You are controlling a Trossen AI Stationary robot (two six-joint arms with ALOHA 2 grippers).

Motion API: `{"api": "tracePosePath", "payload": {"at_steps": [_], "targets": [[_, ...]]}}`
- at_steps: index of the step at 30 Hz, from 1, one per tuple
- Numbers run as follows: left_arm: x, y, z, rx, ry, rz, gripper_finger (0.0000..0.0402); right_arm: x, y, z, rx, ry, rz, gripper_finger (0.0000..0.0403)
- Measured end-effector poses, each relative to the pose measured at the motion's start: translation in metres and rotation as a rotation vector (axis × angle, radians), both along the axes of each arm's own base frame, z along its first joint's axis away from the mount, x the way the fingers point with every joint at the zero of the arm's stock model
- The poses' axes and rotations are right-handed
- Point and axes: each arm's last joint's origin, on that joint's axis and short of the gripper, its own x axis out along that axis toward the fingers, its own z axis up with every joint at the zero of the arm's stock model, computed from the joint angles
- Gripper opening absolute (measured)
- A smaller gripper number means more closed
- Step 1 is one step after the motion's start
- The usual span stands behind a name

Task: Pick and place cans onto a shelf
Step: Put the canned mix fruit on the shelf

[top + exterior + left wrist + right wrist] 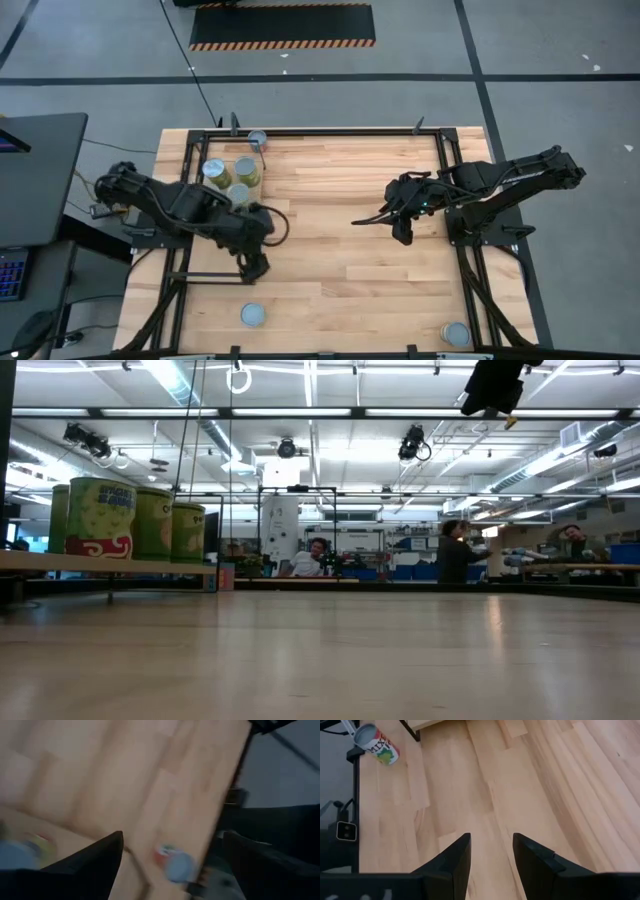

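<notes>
Cans in grip: none; neither pincer has hold of anything.
Left gripper (256, 266): fingers spread wide with tabletop and a blurred can visible well beyond them in the left wrist view; hangs over the near end of the shelf, by its frame corner.
Right gripper (404, 233): fingers (452, 862) parted a little, nothing between; waits above bare table on the right side, well apart from any can.
Nearest loose can (253, 315): upright on the table near the front edge, just beyond the shelf frame from the left gripper; probably the blurred can (175, 863) ahead of that gripper.
Other loose cans: one (456, 333) at the front right corner, one (257, 139) at the far edge beside the frame.
Shelf (200, 262): pale board in a black frame along the table's left side, raised on legs in the low view.
Cans on the shelf (238, 178): at least four clustered at its far end, upright and close together; same group (135, 520) in the low view.
Progress: judged about half done, with at least four placed and at least three to fetch.
Likely next: left gripper to the front can.
</notes>
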Motion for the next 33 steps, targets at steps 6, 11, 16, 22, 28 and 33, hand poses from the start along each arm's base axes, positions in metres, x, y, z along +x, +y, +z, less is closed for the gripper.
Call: {"api": "tracePosePath", "payload": {"at_steps": [6, 11, 16, 22, 28, 33], "targets": [[0.017, -0.029, 0.014, -0.301, 0.104, 0.144, 0.0345, 0.0, 0.0, 0.0, -0.009, -0.008, -0.009, 0.0154], [0.018, -0.05, 0.021, -0.467, 0.176, 0.341, 0.0345, 0.001, -0.001, 0.0, -0.048, -0.01, 0.008, 0.0154], [0.003, -0.079, 0.018, -0.545, 0.243, 0.466, 0.0345, 0.001, -0.001, 0.001, -0.088, -0.01, 0.03, 0.0154], [-0.017, -0.119, 0.006, -0.525, 0.295, 0.568, 0.0345, 0.0, 0.0, 0.001, -0.093, -0.013, 0.017, 0.0154], [-0.039, -0.155, -0.013, -0.472, 0.4, 0.636, 0.0345, -0.002, 0.009, 0.001, -0.037, -0.016, 0.003, 0.0154], [-0.052, -0.184, -0.034, -0.416, 0.44, 0.686, 0.0345, -0.005, 0.023, 0.001, 0.024, -0.017, 0.003, 0.0154]]}}
